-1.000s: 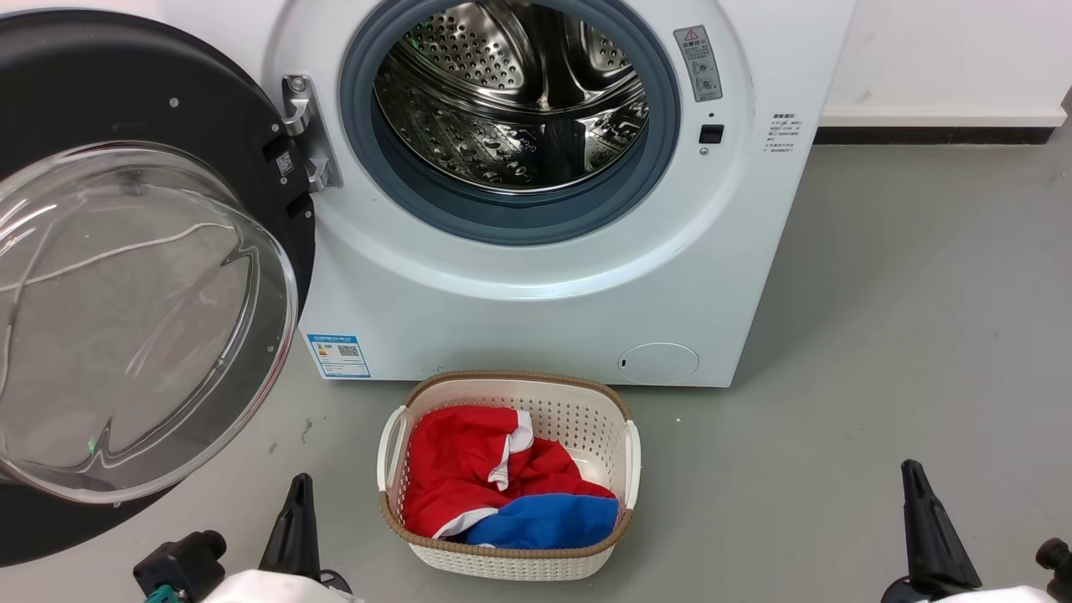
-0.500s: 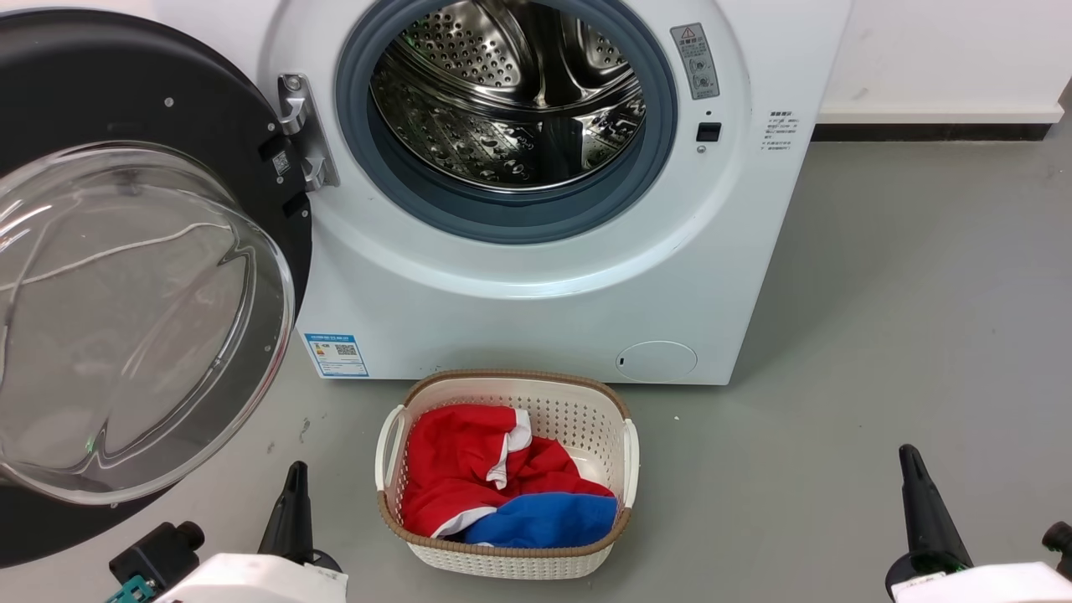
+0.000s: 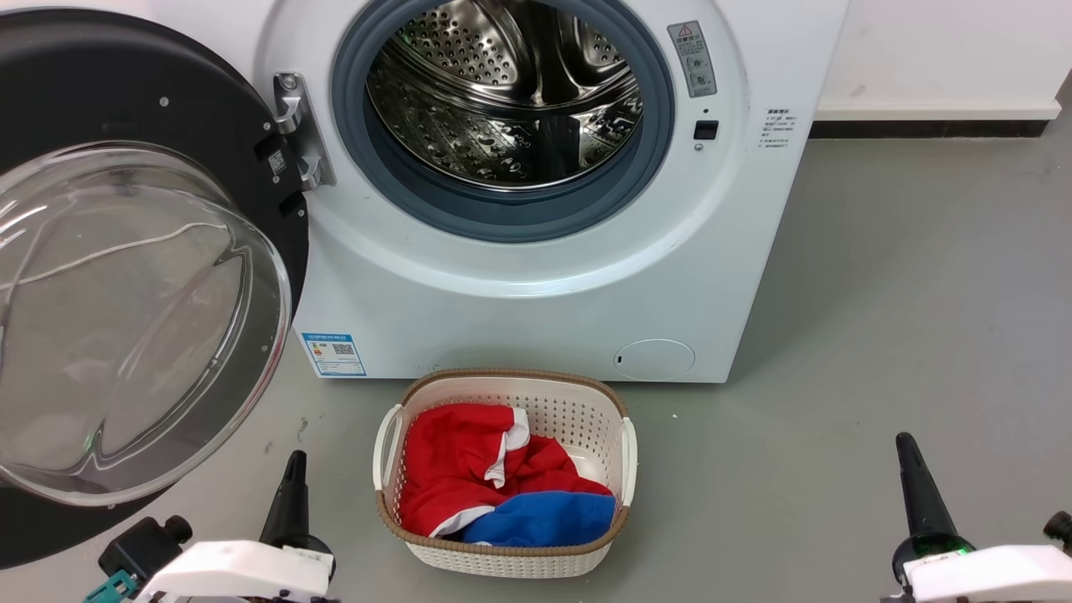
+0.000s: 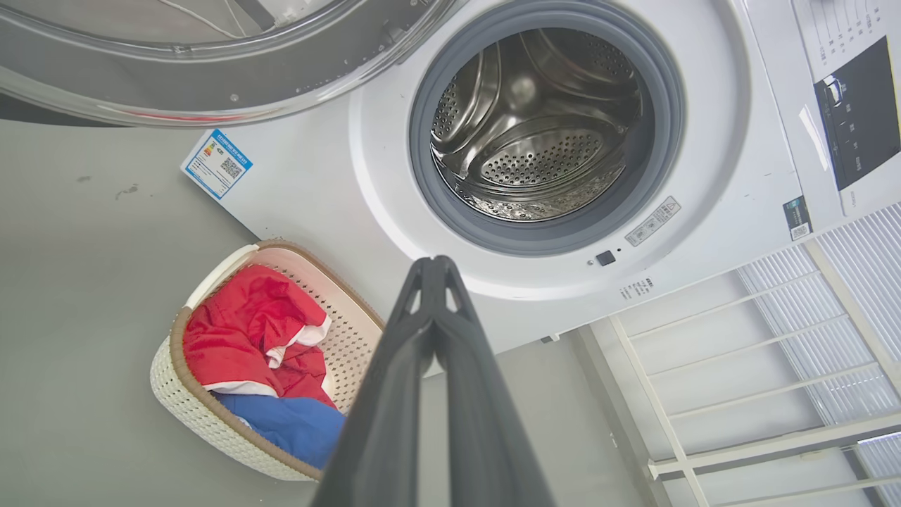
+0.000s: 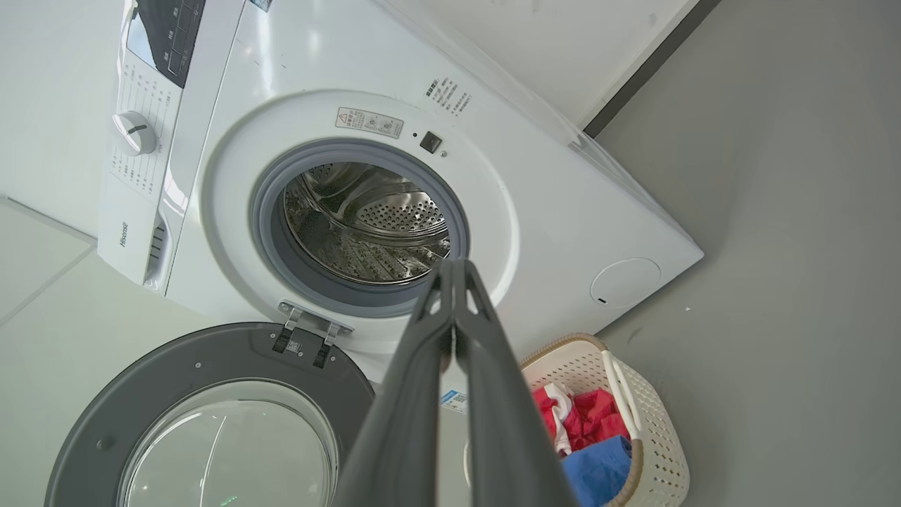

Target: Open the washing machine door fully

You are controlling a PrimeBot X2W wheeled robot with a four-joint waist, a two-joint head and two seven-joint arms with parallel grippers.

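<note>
The white washing machine stands ahead with its steel drum mouth uncovered. The washing machine door, a black ring around a bulging clear glass bowl, is swung far out to the left on its hinge. It also appears in the left wrist view and the right wrist view. My left gripper is low on the left, shut and empty, below the door's lower edge and apart from it. My right gripper is low on the right, shut and empty over bare floor. Both wrist views show closed fingertips.
A cream laundry basket with red and blue clothes sits on the grey floor just in front of the machine, between my two grippers. A white wall with a dark skirting runs behind on the right.
Both grippers have risen a little in the head view, with more of the pale forearms showing. The picture has shifted slightly. The door has not visibly moved.
</note>
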